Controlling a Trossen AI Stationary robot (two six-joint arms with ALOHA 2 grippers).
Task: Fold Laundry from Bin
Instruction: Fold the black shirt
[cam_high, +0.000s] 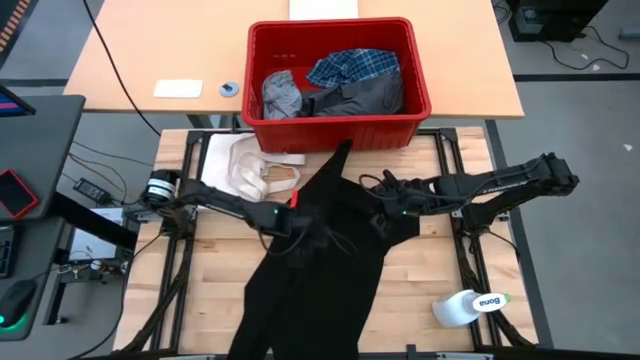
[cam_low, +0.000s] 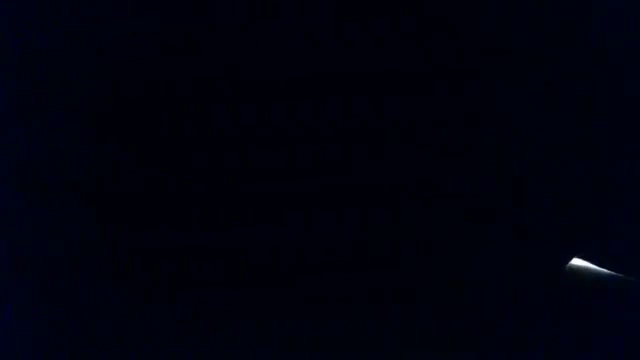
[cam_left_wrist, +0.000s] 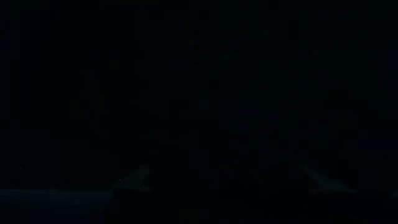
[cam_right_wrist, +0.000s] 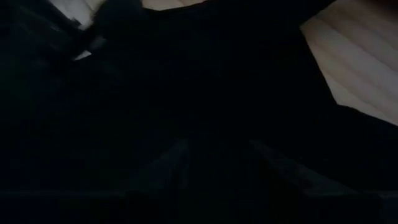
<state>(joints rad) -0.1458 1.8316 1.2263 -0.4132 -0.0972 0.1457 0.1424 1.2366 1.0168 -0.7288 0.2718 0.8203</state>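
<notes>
A large black garment (cam_high: 320, 270) lies lengthwise on the table, from the red bin's near wall to the table's near edge. It fills the low view (cam_low: 300, 180) and the left wrist view (cam_left_wrist: 199, 93) and darkens the right wrist view (cam_right_wrist: 186, 93). The red bin (cam_high: 415, 115) stands at the far side and holds a plaid shirt (cam_high: 355, 65), a light grey garment (cam_high: 280, 95) and a dark grey one (cam_high: 365, 98). My left gripper (cam_high: 290, 228) is over the middle of the black garment. My right gripper (cam_high: 385, 215) is at its right edge. The black cloth lies under both.
A cream-white cloth with strap loops (cam_high: 245, 170) lies on the table left of the black garment. A white labelled bottle (cam_high: 470, 305) lies near the table's near right corner. Bare wood (cam_high: 430, 260) shows right of the garment. A white card (cam_high: 178, 88) lies on the far desk.
</notes>
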